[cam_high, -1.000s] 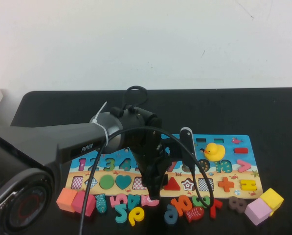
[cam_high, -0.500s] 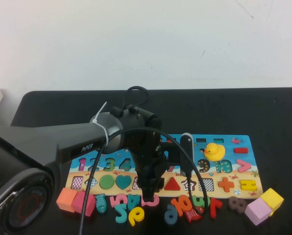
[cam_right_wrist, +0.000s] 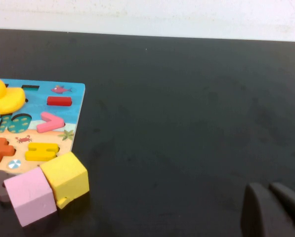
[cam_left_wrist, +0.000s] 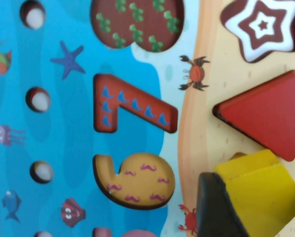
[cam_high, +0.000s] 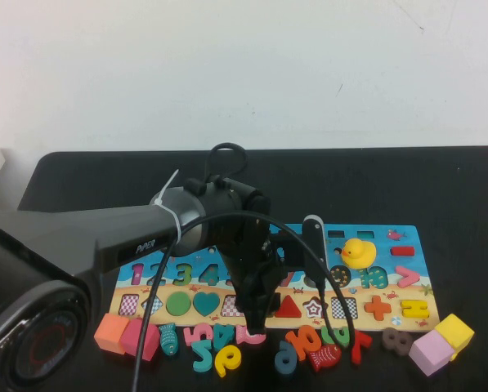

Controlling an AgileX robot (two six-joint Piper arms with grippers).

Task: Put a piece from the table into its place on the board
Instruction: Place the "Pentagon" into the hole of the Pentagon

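Note:
The board (cam_high: 391, 245) lies across the black table, and its blue sea fills the left part of the left wrist view (cam_left_wrist: 63, 123). My left gripper (cam_high: 254, 317) hangs over its sandy strip, between the teal heart (cam_high: 207, 302) and the red triangle (cam_high: 287, 308). In the left wrist view the gripper (cam_left_wrist: 260, 212) is shut on the piece (cam_left_wrist: 258, 190), a flat yellow pentagon, close beside the red triangle (cam_left_wrist: 268, 111). Its place is hidden under the piece and fingers. My right gripper (cam_right_wrist: 269, 190) hovers shut over bare table, right of the board.
A yellow duck (cam_high: 358, 251) stands on the board's right part. Loose number pieces (cam_high: 219, 355) and fish line the front edge. A yellow cube (cam_high: 454, 331) and a pink cube (cam_high: 430, 353) sit at the right corner, orange and pink blocks (cam_high: 111, 333) at the left.
My left gripper swayed slightly to the left and came back right over the sandy strip, still holding the yellow piece. Nothing else moved.

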